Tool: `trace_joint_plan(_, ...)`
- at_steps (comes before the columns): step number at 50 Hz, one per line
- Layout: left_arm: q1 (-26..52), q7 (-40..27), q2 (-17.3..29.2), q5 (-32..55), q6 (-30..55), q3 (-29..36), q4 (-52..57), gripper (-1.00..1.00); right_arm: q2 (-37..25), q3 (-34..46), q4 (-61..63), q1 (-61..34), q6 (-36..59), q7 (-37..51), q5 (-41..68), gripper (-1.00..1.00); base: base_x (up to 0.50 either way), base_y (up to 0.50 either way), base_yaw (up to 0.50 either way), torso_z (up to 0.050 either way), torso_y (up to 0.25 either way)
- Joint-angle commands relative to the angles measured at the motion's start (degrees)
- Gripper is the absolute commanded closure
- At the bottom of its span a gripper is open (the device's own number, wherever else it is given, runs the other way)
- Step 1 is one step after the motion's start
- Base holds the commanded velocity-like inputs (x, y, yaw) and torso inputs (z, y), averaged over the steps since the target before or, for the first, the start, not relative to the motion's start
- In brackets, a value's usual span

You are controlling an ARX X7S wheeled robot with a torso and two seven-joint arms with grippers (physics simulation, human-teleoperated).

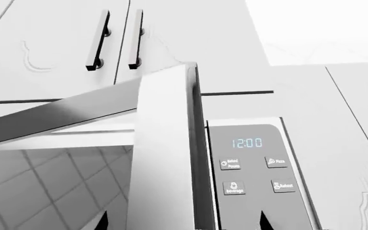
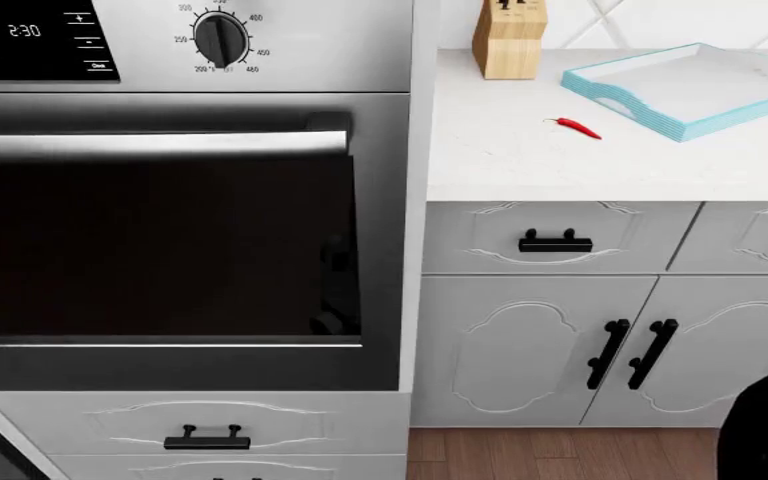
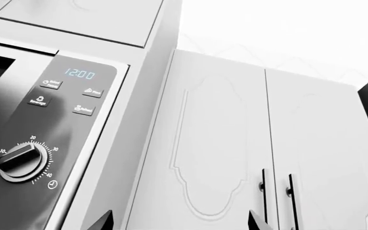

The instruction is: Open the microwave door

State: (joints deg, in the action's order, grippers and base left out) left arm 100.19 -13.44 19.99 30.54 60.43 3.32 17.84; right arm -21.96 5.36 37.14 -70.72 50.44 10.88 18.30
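Silver metal fills the left wrist view: the microwave door (image 1: pixel 165 153) is swung partly out from the microwave, and its edge is very close to the camera. Two dark tips of the left gripper (image 1: pixel 180 221) show low in that view, one on each side of the door edge, set wide apart. They may be touching the door, but it is hard to tell. Beside the door is the control panel (image 1: pixel 254 167), showing 12:00.

Two tips of the right gripper (image 3: pixel 180 221) are spread wide too, holding nothing, near the white cupboard (image 3: pixel 216 143) right of the microwave dial (image 3: pixel 19 160).
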Motion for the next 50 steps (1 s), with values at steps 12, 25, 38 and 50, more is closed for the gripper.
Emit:
trace_joint_plan(12, 5.67, -0.79, -5.16, 5.89, 4.82, 0.01, 4.95, -1.0, -0.47, -0.49, -0.08, 0.56, -0.67, 0.21, 0.34, -1.0, 0.0, 0.0, 0.0, 0.0, 0.0)
trace_joint_plan(25, 5.75, -1.94, -9.34, 10.54, 8.37, -0.48, 7.24, -1.0, -0.98, -1.31, 0.25, 1.21, -0.87, 0.33, 0.73, -1.0, 0.0, 0.0, 0.0, 0.0, 0.0)
trace_joint_plan(38, 5.77, 0.05, -12.38, 10.84, 7.3, 3.21, -1.16, -1.0, -1.76, -2.29, 1.21, 1.87, -0.31, 0.57, 1.2, -1.0, 0.0, 0.0, 0.0, 0.0, 0.0)
trace_joint_plan(50, 8.76, 2.86, -14.6, 10.9, 7.23, 4.98, -16.38, -1.0, -2.23, -2.84, 1.37, 2.94, -0.62, 0.69, 1.4, -1.0, 0.0, 0.0, 0.0, 0.0, 0.0)
